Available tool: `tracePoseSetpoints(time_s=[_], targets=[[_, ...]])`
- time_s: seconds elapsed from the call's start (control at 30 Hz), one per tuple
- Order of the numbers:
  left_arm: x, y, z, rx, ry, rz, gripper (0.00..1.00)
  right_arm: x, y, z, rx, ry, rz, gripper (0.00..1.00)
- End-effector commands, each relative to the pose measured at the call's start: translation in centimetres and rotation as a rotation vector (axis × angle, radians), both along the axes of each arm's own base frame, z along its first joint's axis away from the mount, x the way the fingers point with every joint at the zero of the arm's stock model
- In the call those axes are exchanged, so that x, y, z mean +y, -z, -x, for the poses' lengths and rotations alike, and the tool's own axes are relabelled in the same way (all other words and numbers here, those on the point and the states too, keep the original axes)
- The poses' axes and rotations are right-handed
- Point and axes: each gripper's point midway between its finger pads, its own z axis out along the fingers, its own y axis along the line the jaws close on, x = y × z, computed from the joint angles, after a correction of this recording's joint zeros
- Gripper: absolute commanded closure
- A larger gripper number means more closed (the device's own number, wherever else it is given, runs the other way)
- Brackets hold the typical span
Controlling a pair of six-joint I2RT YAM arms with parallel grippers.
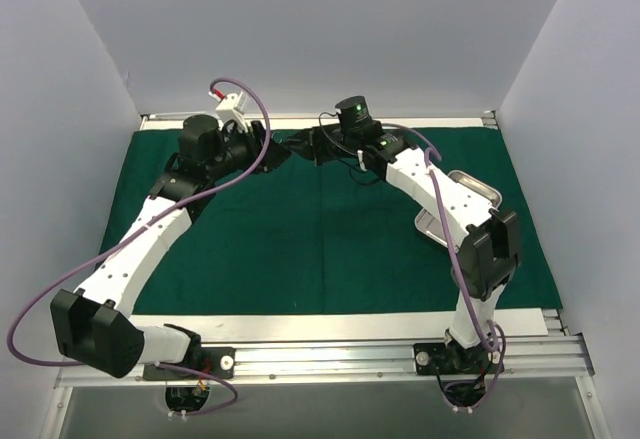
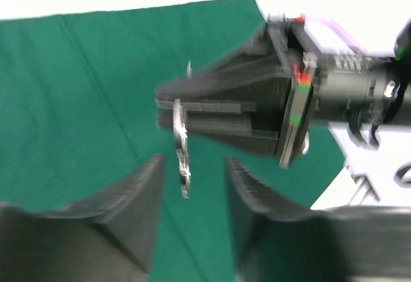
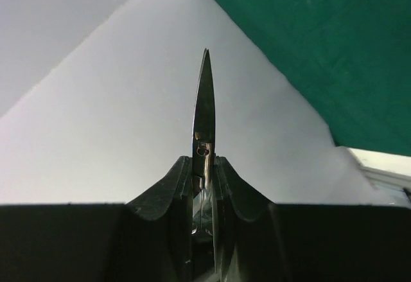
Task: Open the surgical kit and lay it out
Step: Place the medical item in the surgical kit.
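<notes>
The dark green drape lies spread flat over the table. The steel tray sits on its right side, partly hidden by my right arm. My right gripper is shut on thin silver scissors, held above the drape's far middle with the blade sticking out past the fingers. My left gripper faces it, open. In the left wrist view the scissors hang from the right gripper, and their lower end sits between my open left fingers without touching them.
White walls close in the table on the left, back and right. An aluminium rail runs along the near edge by the arm bases. A purple cable loops over the left wrist. A bare white strip borders the drape's far edge.
</notes>
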Motion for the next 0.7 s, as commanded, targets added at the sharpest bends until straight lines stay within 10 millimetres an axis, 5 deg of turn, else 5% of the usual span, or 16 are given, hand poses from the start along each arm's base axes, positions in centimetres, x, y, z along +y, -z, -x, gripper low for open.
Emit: tracePoseSetpoints(time_s=[0.0, 0.03, 0.17, 0.23, 0.33, 0.43, 0.5, 0.67], targets=[[0.6, 0.0, 2.2, -0.012, 0.014, -0.002, 0.4, -0.2, 0.4, -0.4, -0.077, -0.061, 0.123, 1.0], [1.3, 0.2, 2.9, -0.003, -0.001, -0.017, 0.3, -0.7, 1.4, -0.2, -0.057, -0.088, 0.191, 1.0], [5.9, 3.0, 3.5, 0.089, -0.203, -0.176, 0.18, -2.3, 6.0, 0.8, -0.071, -0.261, 0.444, 1.0], [10.3, 3.7, 3.8, 0.143, -0.404, -0.285, 0.16, -3.2, 9.1, 2.3, -0.073, -0.393, 0.575, 1.0], [14.3, 4.6, 4.5, 0.217, -0.577, -0.395, 0.13, -4.0, 12.3, 4.3, -0.053, -0.514, 0.695, 1.0], [16.6, 5.5, 5.0, 0.304, -0.672, -0.423, 0.13, -3.8, 14.2, 5.5, -0.044, -0.602, 0.78, 1.0], [17.0, 6.3, 5.2, 0.364, -0.677, -0.392, 0.13, -3.4, 13.7, 5.1, -0.087, -0.625, 0.846, 1.0], [16.7, 8.1, 6.1, 0.441, -0.643, -0.36, 0.13, -1.7, 16.8, 8.3, -0.129, -0.793, 1.017, 1.0]])
